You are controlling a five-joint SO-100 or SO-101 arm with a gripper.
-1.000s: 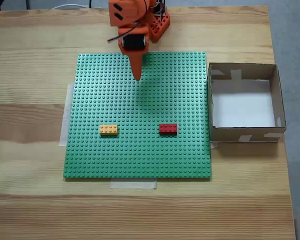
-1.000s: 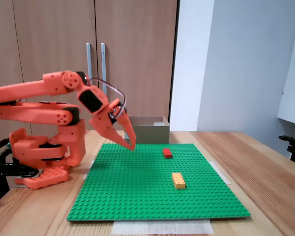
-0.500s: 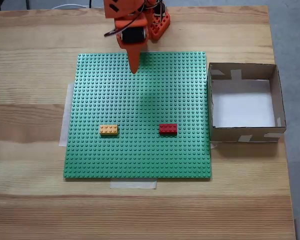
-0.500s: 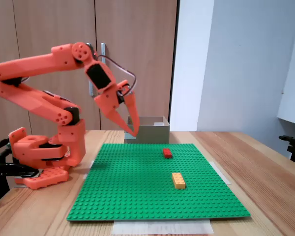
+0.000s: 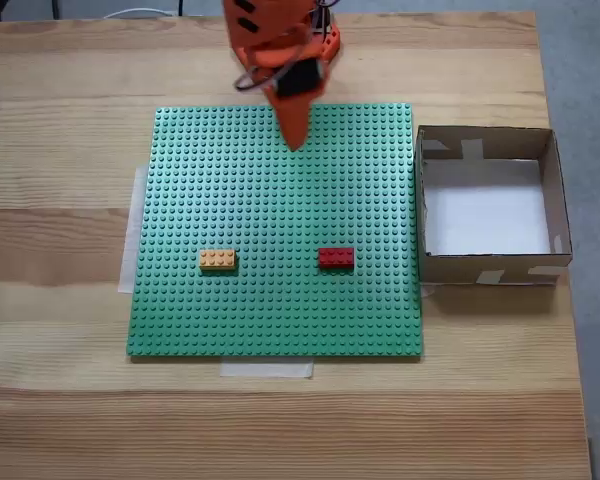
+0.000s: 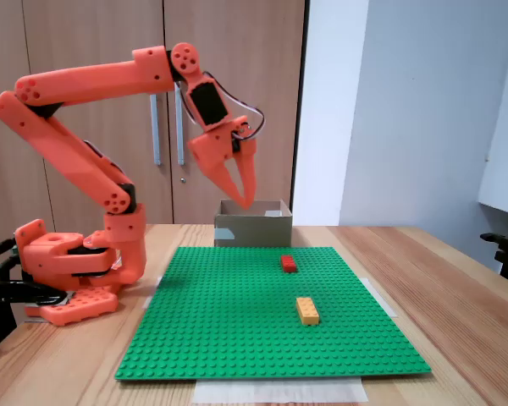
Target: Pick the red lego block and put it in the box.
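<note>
The red lego block point(image 5: 336, 257) sits on a green studded baseplate point(image 5: 270, 205), right of centre in a fixed view from above; in a fixed view from the side the red lego block point(image 6: 289, 263) lies toward the plate's far edge. The box point(image 5: 488, 269), brown cardboard with a white floor, stands empty just off the plate's right edge; the box point(image 6: 254, 229) is at the back in the side view. My orange gripper point(image 5: 296, 144) hangs high above the plate's far edge, pointing down, far from the block. The gripper point(image 6: 245, 201) looks shut with nothing in it.
A yellow-orange brick point(image 5: 217, 260) lies on the plate left of the red one; the same brick point(image 6: 306, 310) is nearer the front in the side view. The arm's base point(image 6: 68, 266) stands on the wooden table behind the plate. Cupboard doors rise behind.
The arm has lifted well up off the plate and swung toward the box side. Both bricks and the box have stayed put.
</note>
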